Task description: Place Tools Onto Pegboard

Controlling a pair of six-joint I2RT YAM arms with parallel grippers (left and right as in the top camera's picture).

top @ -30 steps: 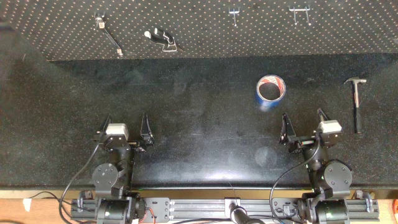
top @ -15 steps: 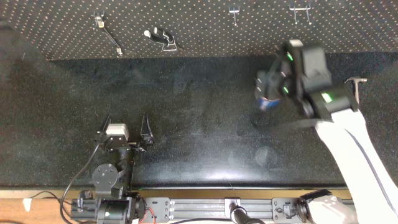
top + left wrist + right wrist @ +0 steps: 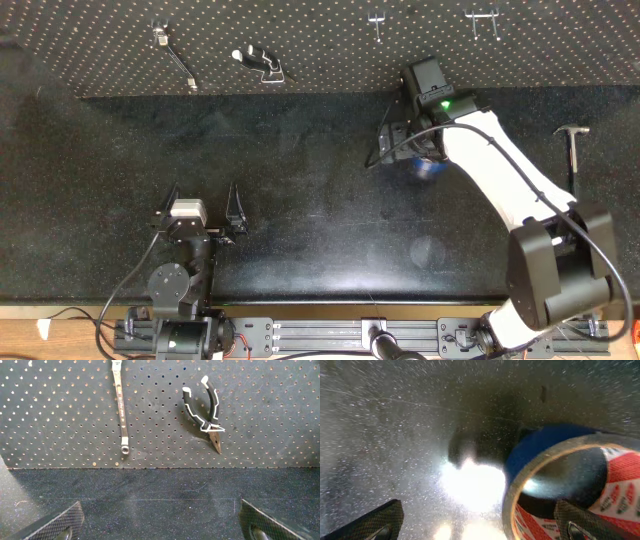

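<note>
While right fingers [image 3: 370, 522] hang spread over blue round tape roll [image 3: 540, 450] | left fingers [image 3: 50, 522] spread | risk: off-centre pinch may shove roll aside.

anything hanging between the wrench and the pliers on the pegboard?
Nothing. In the left wrist view the stretch of pegboard between wrench and pliers is bare holes, no hook.
</note>
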